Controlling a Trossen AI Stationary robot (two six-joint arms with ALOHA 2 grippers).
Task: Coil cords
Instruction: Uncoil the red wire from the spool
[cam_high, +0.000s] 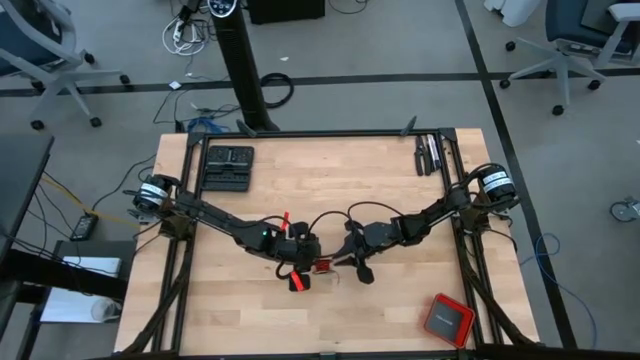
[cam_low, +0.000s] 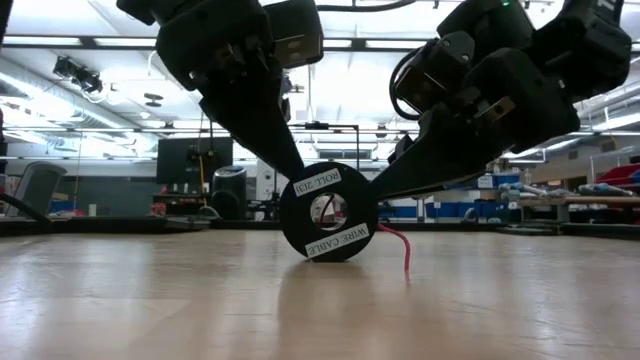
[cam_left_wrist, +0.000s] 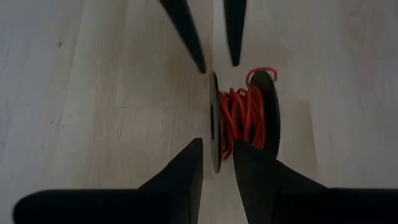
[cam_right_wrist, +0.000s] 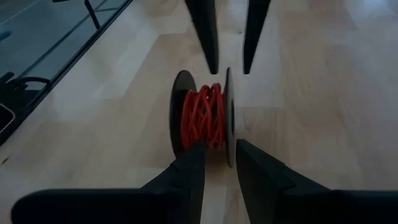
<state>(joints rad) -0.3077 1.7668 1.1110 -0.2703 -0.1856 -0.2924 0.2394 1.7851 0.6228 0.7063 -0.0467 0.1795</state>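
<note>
while the spool (cam_low: 329, 212) is stood on edge near the middle of the desk (cam_high: 220, 310), both hands are brought to it from opposite sides. the red cord (cam_left_wrist: 242, 118) is seen wound between the spool's two black discs, with a short loose tail (cam_low: 398, 247) trailing down onto the wood on one side. the left hand (cam_left_wrist: 212, 158) is set astride one disc, its two fingers slightly spread with that disc in the gap between them; whether the disc is actually pinched cannot be told. the right hand (cam_right_wrist: 219, 158) is placed the same way on the opposite side, its fingers a little apart around the same disc, and a firm grip there cannot be confirmed either. a red square box (cam_high: 447, 319) is left well apart, near the desk's right front corner, and a black tray (cam_high: 228, 167) lies toward the far left.

several failures can be foreseen. because the spool is balanced on its thin rim, it could be tipped flat or rolled away if one hand is closed or pushed harder than the other. because the tail is loose, it could be dragged, snagged under a finger, or pulled so that turns are unwound rather than tightened. if a disc is squeezed off-centre, the spool could be popped out sideways.
</note>
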